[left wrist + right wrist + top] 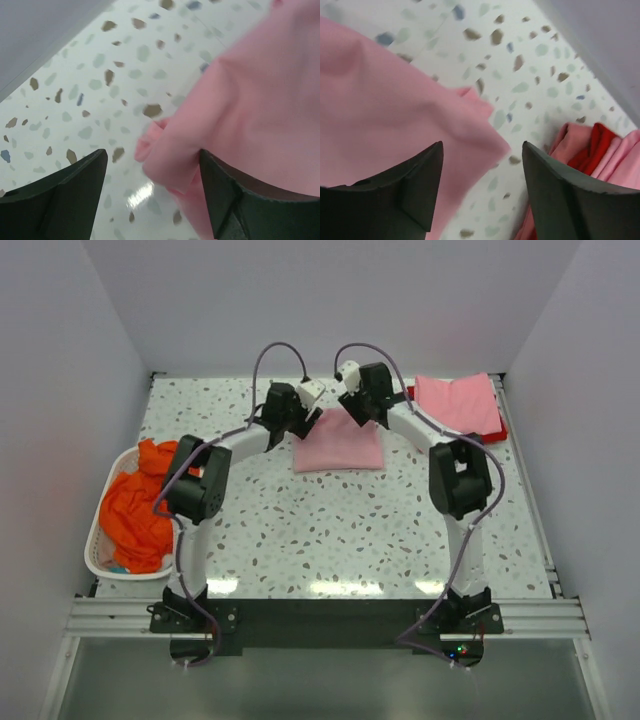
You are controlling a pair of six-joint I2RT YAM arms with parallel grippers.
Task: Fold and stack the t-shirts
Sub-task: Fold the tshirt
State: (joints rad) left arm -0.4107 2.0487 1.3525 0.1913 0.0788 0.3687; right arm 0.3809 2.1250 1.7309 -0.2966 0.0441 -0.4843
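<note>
A light pink t-shirt [338, 445], folded into a flat rectangle, lies on the speckled white table [330, 530], a little toward 12 o'clock from the table's middle.

The left gripper [152, 160] is at the shirt's far left corner and the right gripper [482, 147] at its far right corner. Each has its dark jaws standing apart, with a corner of the pink cloth lying below and between them. Neither pinches the cloth.

At 2 o'clock from this shirt, near the far right corner of the table, a second pink t-shirt [457, 403] lies folded on top of a folded red t-shirt [499, 431], whose edge shows along the stack's right side. The right wrist view shows this stack close beside the right jaw, with bare table between it and the middle shirt.

At 8 o'clock, at the table's left edge, a white slotted laundry basket [100, 565] holds a crumpled heap of orange fabric [135, 510]. It sits well apart from both grippers, beside the left arm's elbow.
</note>
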